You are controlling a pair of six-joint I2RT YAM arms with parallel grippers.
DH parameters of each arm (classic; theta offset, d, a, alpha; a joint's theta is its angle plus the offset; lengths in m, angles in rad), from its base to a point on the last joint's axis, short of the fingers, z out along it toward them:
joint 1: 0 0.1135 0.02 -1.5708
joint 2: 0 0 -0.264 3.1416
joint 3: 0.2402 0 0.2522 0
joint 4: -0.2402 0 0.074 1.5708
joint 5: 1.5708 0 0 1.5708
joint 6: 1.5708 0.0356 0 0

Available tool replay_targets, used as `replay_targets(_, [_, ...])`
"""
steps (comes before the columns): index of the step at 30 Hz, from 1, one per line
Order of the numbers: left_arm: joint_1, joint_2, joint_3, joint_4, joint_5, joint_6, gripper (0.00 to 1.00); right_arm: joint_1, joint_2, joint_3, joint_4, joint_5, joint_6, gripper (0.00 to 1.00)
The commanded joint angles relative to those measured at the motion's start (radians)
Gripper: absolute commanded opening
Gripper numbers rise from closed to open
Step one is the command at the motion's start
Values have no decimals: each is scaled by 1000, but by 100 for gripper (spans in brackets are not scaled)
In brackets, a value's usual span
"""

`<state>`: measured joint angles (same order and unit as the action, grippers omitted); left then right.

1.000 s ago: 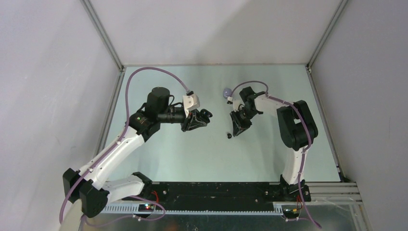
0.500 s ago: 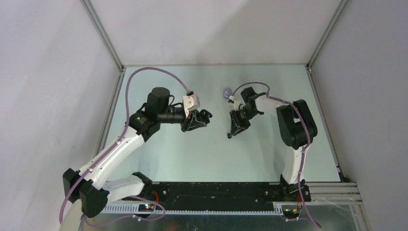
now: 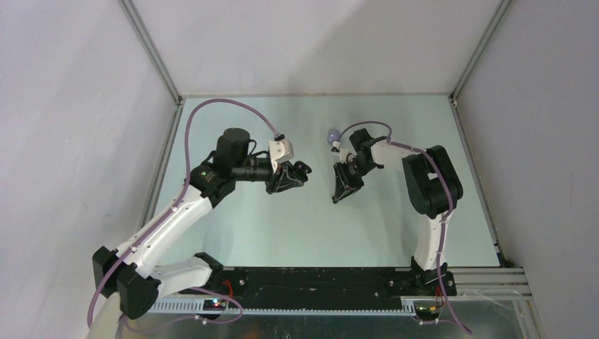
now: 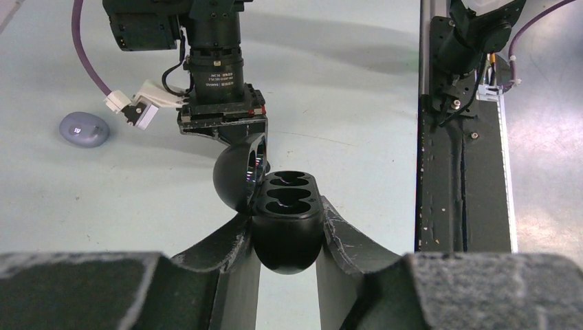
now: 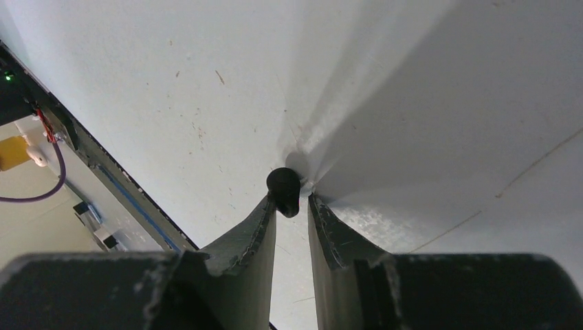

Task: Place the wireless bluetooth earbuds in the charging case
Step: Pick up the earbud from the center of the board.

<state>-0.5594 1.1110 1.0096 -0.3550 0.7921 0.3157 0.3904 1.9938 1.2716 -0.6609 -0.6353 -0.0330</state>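
Left of centre, the left hand (image 3: pixel 292 176) grips tight around the open black charging case (image 4: pixel 289 199), lid tilted up. Right of centre, the right hand (image 5: pixel 292 203), fingers barely parted, reaches for one black earbud (image 5: pixel 283 190) at the tabletop (image 3: pixel 282 226).

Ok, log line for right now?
left gripper: holding open, empty charging case | right gripper: reaching for black earbud

Plain pale grey walls (image 3: pixel 70 141) enclosed a pale green desk (image 3: pixel 282 233) on three sides, aluminium struts (image 3: pixel 152 53) marking the far corners and a black rail (image 3: pixel 318 279) lining its near edge.
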Motion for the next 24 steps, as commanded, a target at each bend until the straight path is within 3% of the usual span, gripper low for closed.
replay_targets(1, [3, 0, 31, 9, 26, 19, 5, 25, 46, 18, 13, 51, -8, 27])
replay_targets(12, [2, -1, 32, 5, 30, 23, 5, 0, -12, 20, 14, -23, -21, 5])
replay_targets(18, [4, -8, 26, 12, 31, 21, 5, 6, -107, 29, -16, -66, -65, 13])
replay_targets(24, [3, -16, 24, 17, 36, 12, 5, 20, -98, 29, -11, -28, -72, 11])
